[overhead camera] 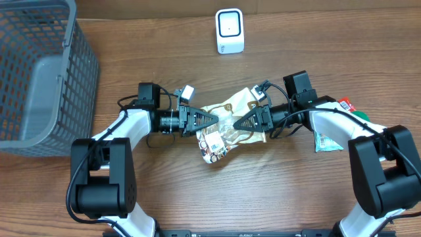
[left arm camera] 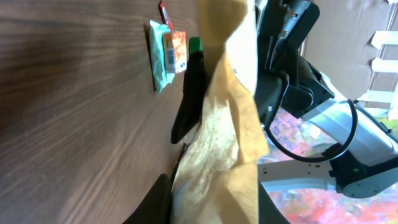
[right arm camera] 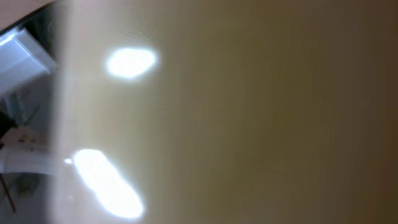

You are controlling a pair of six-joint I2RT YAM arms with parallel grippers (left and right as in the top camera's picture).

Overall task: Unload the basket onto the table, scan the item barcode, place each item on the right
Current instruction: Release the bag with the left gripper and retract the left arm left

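Note:
A crumpled tan and gold snack bag hangs between my two grippers over the middle of the table, its printed end drooping toward the wood. My left gripper pinches the bag's left end. In the left wrist view the bag fills the gap between my dark fingers. My right gripper meets the bag's right end, and one of its black fingers lies against the foil. The bag's shiny surface fills the right wrist view and hides those fingers. The white scanner stands at the back.
A grey mesh basket occupies the left back corner. A teal packet, a green item and a red-edged packet lie under and beside my right arm. The teal packet and an orange one also show on the wood.

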